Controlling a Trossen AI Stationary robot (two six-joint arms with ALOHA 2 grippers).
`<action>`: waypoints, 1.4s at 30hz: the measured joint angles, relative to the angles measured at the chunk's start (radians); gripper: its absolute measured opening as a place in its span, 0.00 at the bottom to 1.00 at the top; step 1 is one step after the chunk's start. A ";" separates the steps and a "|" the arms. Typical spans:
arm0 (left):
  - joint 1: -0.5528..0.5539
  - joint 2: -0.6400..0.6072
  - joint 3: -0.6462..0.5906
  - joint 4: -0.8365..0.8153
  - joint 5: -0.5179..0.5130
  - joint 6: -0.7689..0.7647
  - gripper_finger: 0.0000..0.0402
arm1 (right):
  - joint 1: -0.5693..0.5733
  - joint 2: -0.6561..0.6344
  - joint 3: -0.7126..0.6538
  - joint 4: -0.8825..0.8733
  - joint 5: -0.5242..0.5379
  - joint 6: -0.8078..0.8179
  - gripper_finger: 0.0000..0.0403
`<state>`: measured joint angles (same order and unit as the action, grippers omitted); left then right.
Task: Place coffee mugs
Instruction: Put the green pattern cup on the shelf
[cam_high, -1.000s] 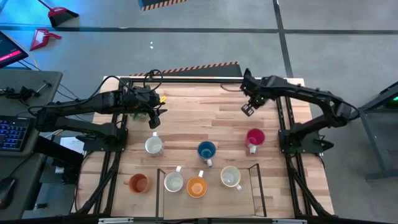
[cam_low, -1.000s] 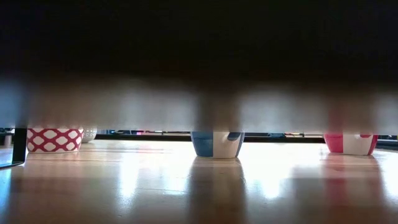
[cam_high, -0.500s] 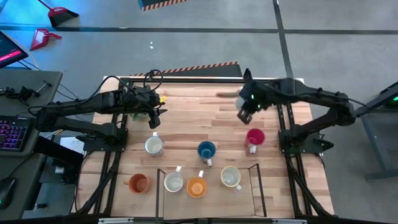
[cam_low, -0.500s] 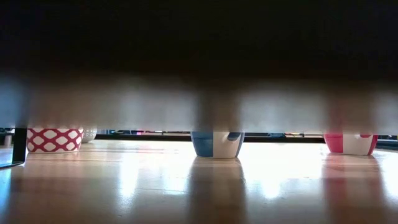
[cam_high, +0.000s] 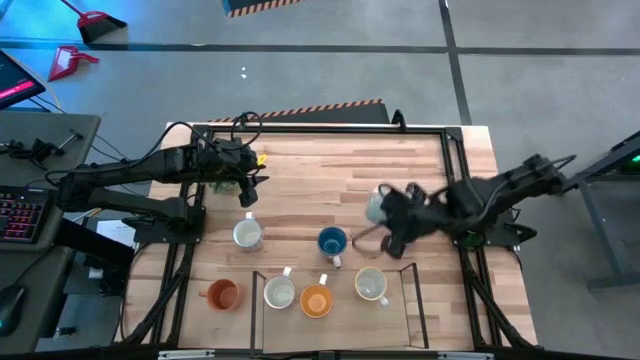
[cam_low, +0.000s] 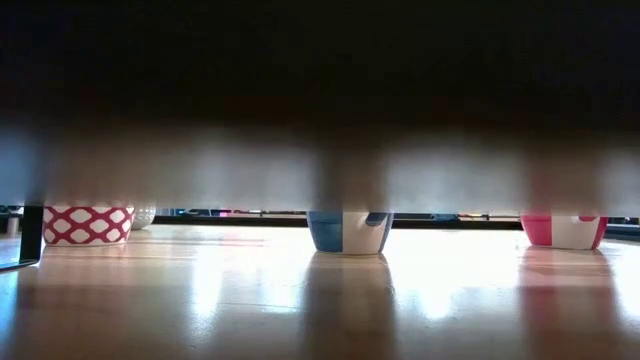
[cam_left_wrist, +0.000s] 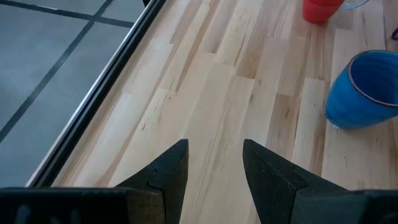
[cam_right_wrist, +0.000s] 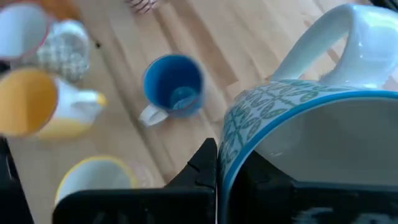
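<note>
Right wrist view is showing my right gripper (cam_right_wrist: 217, 177) pinching the rim of a white mug with a teal pattern (cam_right_wrist: 298, 118), jaws closed on its wall. From above, I am carrying that mug over the table (cam_high: 300, 180), toward three o'clock of the blue mug (cam_high: 332, 241). I am judging that a slow, level descent onto bare wood, clear of neighbouring handles, suits best. My left gripper (cam_high: 247, 187) is waiting at ten o'clock, fingers parted and empty.
</note>
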<state>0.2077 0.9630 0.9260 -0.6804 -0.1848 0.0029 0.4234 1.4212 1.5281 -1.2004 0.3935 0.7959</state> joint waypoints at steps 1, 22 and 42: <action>0.000 0.000 0.000 0.000 0.000 0.000 0.35 | 0.023 0.021 0.016 -0.002 0.003 0.007 0.00; 0.001 0.000 0.000 -0.048 -0.004 -0.025 0.35 | 0.298 0.557 0.805 -0.338 0.050 -0.013 0.00; 0.002 0.000 0.000 -0.082 -0.005 -0.009 0.35 | 0.364 0.601 0.721 -0.089 -0.152 -0.007 0.00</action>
<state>0.2092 0.9634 0.9260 -0.7628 -0.1894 -0.0063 0.7876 2.0223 2.2490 -1.2893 0.2416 0.7894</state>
